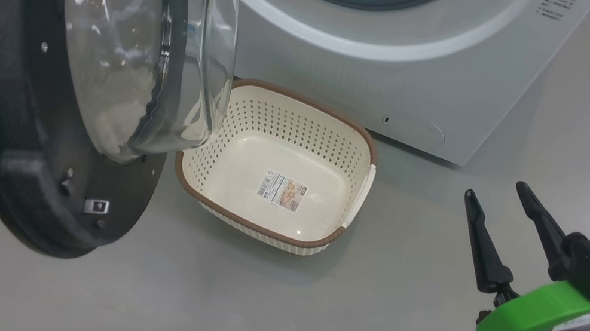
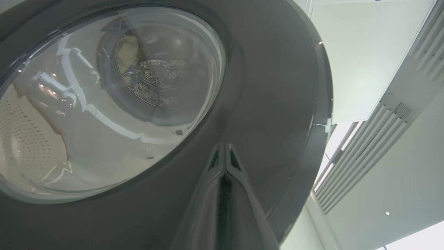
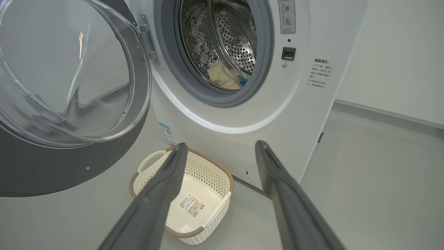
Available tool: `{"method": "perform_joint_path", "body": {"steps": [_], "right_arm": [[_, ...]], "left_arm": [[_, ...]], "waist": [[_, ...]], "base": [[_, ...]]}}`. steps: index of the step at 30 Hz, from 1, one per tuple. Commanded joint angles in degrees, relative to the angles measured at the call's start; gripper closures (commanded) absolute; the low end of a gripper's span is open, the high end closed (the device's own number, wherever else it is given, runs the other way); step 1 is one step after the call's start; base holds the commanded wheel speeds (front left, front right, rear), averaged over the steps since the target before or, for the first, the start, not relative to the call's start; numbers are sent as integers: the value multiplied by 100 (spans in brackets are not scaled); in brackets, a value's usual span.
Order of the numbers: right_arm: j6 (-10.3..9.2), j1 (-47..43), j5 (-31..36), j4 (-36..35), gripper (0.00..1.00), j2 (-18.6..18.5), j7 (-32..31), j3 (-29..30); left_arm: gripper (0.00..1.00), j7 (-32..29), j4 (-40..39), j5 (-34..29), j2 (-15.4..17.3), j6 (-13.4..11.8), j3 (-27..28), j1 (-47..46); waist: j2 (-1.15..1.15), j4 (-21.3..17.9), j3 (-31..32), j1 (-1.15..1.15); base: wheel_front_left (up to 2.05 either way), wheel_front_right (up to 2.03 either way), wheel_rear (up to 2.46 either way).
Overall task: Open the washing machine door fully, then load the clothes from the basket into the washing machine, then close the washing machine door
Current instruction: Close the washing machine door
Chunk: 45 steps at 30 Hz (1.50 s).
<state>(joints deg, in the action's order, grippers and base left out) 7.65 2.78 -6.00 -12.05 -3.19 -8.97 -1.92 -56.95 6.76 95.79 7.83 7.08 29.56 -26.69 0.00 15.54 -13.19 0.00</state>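
Right gripper [image 1: 494,187] apart, left gripper [image 2: 223,147] together; one basket [image 1: 278,120], one clothes bundle [image 3: 225,76] in the washing machine [image 3: 312,114].

The left gripper [image 2: 224,150], fingers closed together, has its tips at the door's [image 2: 274,104] black rim, right of the glass window [image 2: 104,114].

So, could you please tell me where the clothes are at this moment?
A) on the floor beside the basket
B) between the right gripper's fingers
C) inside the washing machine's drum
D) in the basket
C: the right wrist view shows the cream clothes lying low in the steel drum, while the basket holds just its label.
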Motion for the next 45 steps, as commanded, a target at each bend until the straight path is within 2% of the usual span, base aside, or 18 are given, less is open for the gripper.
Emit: {"method": "perform_joint_path", "body": {"steps": [1,10,21,45], "right_arm": [[-16,168,-43,-173,0,17,72,-110],[-16,204,-212,-2,0,30,282,-132],[-16,273,-381,143,0,31,487,-154],[-16,415,-697,581,0,31,1006,-285]], "left_arm": [[100,-139,-285,44,140,41,63,-15],[100,-427,-597,-35,-233,41,-154,87],[100,-430,-756,-205,-423,41,-574,-86],[100,663,-474,-670,-492,41,-1181,-867]], "waist": [[0,-57,12,0],[0,-366,40,0],[0,-696,-28,0],[0,-1856,-174,0]], "base": [[0,0,0],[0,0,0],[0,0,0],[0,0,0]]}}
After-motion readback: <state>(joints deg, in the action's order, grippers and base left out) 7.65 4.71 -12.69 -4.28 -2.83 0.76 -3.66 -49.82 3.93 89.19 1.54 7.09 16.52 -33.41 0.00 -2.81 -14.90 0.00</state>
